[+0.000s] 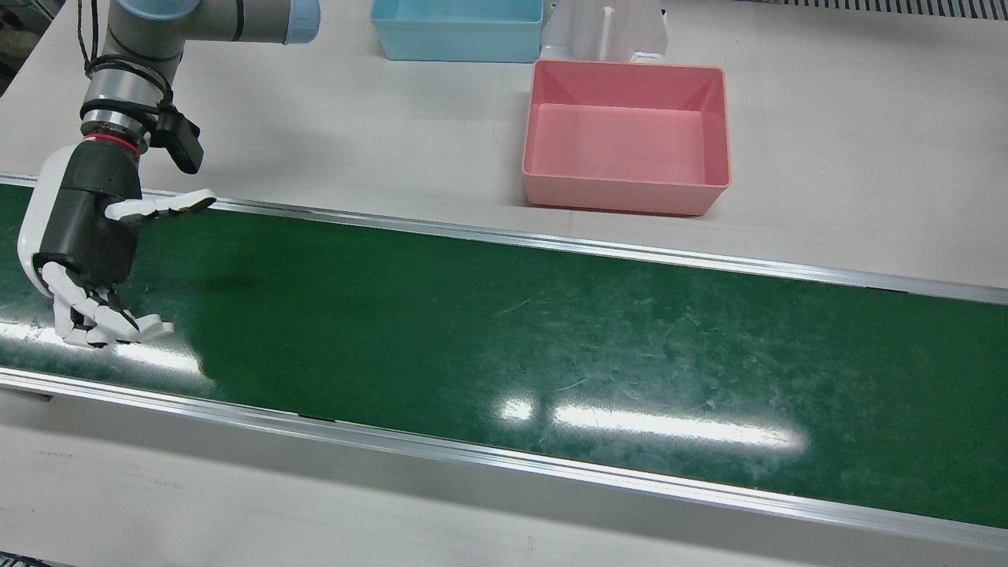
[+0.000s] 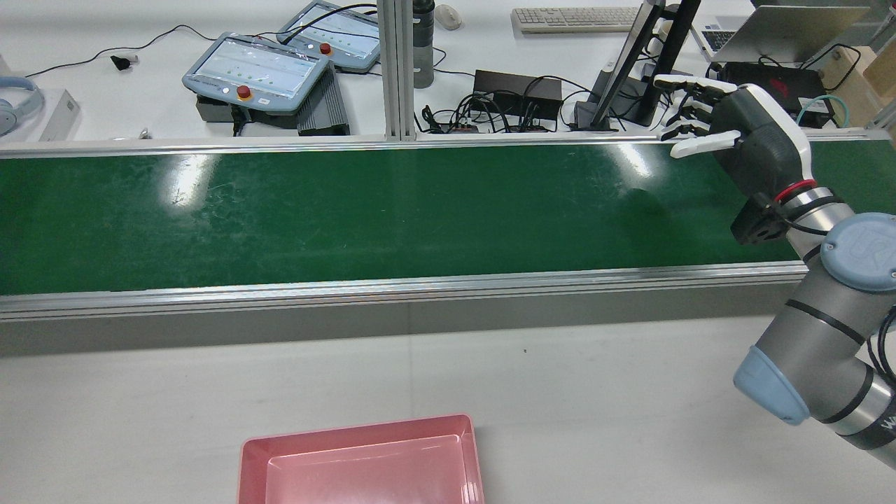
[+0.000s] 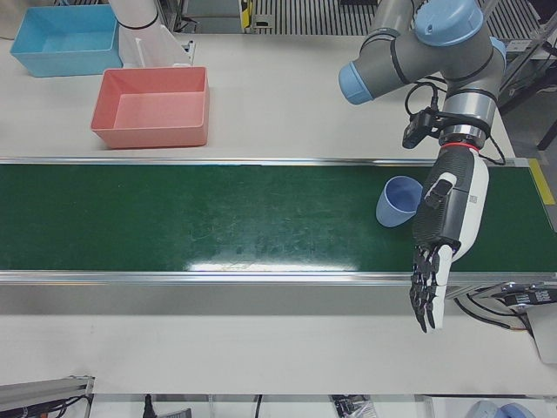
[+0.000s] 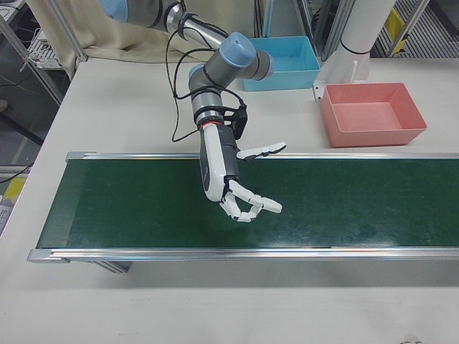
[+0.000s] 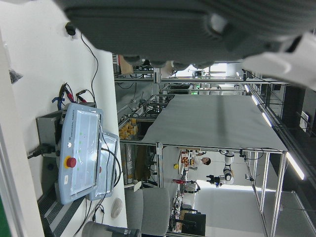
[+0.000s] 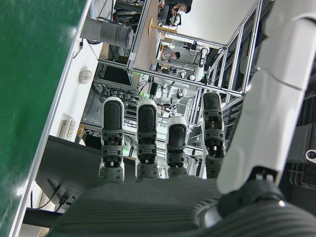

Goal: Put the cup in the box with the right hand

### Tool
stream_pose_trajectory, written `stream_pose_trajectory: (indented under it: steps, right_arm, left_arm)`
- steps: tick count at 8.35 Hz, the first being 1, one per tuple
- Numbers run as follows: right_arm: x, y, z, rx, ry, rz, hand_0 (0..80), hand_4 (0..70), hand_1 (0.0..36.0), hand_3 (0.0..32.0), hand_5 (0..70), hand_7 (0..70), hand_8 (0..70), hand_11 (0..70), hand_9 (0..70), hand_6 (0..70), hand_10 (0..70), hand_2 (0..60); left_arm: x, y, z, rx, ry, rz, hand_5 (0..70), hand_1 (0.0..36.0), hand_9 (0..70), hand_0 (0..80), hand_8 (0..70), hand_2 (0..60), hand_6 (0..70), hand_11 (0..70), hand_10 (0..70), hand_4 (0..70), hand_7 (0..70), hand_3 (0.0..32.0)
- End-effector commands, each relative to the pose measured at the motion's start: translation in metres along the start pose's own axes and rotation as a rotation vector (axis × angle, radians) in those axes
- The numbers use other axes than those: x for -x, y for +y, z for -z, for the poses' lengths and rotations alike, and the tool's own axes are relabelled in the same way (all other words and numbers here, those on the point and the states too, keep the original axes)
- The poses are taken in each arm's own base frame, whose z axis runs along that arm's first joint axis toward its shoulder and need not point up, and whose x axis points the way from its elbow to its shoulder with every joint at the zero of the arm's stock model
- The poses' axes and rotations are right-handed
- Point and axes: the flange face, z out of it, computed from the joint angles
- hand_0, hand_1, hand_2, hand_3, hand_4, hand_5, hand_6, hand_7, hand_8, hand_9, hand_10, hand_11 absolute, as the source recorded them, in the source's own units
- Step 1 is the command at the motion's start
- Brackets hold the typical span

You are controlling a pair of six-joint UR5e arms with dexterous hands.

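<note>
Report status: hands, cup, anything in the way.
Right hand open over belt, empty. Left hand open, next to cup. Cup on belt, not at right hand. Pink box empty.

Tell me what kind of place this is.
Most likely a robotics lab or test workshop: a green conveyor belt set in a white table, teach pendants and tangled cables on the bench behind it, and a dexterous right hand hovering over the belt.

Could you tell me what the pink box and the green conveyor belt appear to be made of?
The pink box looks like moulded plastic, smooth and semi-matte: even colour, thin walls and rounded corners.
The green belt is probably PVC or rubber with a glossy finish: it mirrors the lamps and carries fine scuffs.
Its side rails look like brushed aluminium.
</note>
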Motion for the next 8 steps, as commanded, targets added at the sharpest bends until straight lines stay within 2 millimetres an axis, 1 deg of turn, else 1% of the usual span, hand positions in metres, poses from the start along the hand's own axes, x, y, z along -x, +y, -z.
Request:
stream_pose_trajectory:
  steps: [1, 2, 3, 4, 5, 6, 7, 8]
  right_arm:
    - [0.0010, 0.0006, -0.0002, 0.002, -0.002, -0.001, 57.8, 17.3, 11.8, 0.0, 9.1, 55.5, 23.2, 29.9, 40.8, 15.7, 19.4, 0.0]
    - [0.0020, 0.0014, -0.0006, 0.006, -0.005, -0.005, 59.4, 18.1, 11.0, 0.0, 7.9, 42.8, 14.9, 20.1, 28.0, 12.2, 12.5, 0.0]
    - [0.0020, 0.0014, -0.0006, 0.006, -0.005, -0.005, 60.4, 17.7, 10.9, 0.0, 7.0, 33.0, 8.2, 12.2, 17.4, 9.4, 7.0, 0.0]
    - [0.0020, 0.0014, -0.0006, 0.006, -0.005, -0.005, 60.6, 16.0, 11.7, 0.0, 6.5, 24.1, 4.0, 7.9, 10.4, 7.3, 4.0, 0.0]
    - [0.0017, 0.0009, -0.0008, 0.006, -0.005, -0.005, 61.6, 16.7, 10.7, 0.0, 6.3, 15.0, 2.4, 5.1, 6.8, 5.4, 2.0, 0.0]
    - [0.0007, 0.0004, -0.0007, 0.005, -0.003, -0.004, 61.3, 15.4, 11.3, 0.0, 6.2, 13.8, 2.0, 4.0, 6.1, 5.1, 1.2, 0.0]
    - [-0.0001, 0.0006, -0.0005, 0.005, -0.001, -0.003, 60.2, 13.1, 13.0, 0.0, 6.3, 15.8, 2.3, 4.0, 6.9, 5.5, 1.3, 0.0]
    - [-0.0004, 0.0000, -0.0006, 0.004, -0.001, -0.002, 62.0, 16.4, 10.6, 0.0, 6.5, 22.1, 3.7, 5.4, 9.7, 6.8, 2.2, 0.0]
  left_arm:
    - [0.0000, 0.0000, 0.0000, 0.000, 0.000, 0.000, 0.0, 0.0, 0.0, 0.0, 0.0, 0.0, 0.0, 0.0, 0.0, 0.0, 0.0, 0.0]
    - [0.0008, 0.0000, -0.0004, 0.000, -0.001, 0.000, 0.0, 0.0, 0.0, 0.0, 0.0, 0.0, 0.0, 0.0, 0.0, 0.0, 0.0, 0.0]
    - [0.0000, 0.0000, 0.0000, 0.000, 0.000, 0.000, 0.0, 0.0, 0.0, 0.0, 0.0, 0.0, 0.0, 0.0, 0.0, 0.0, 0.0, 0.0]
    - [-0.0001, 0.0000, 0.0000, 0.000, 0.000, 0.000, 0.0, 0.0, 0.0, 0.0, 0.0, 0.0, 0.0, 0.0, 0.0, 0.0, 0.0, 0.0]
    - [-0.0001, 0.0000, 0.0000, 0.000, 0.000, 0.000, 0.0, 0.0, 0.0, 0.0, 0.0, 0.0, 0.0, 0.0, 0.0, 0.0, 0.0, 0.0]
    - [0.0008, 0.0000, -0.0004, 0.000, -0.001, 0.000, 0.0, 0.0, 0.0, 0.0, 0.0, 0.0, 0.0, 0.0, 0.0, 0.0, 0.0, 0.0]
    - [0.0000, 0.0000, 0.0000, 0.000, 0.000, 0.000, 0.0, 0.0, 0.0, 0.0, 0.0, 0.0, 0.0, 0.0, 0.0, 0.0, 0.0, 0.0]
    - [-0.0001, 0.0000, 0.0000, 0.000, 0.000, 0.000, 0.0, 0.0, 0.0, 0.0, 0.0, 0.0, 0.0, 0.0, 0.0, 0.0, 0.0, 0.0]
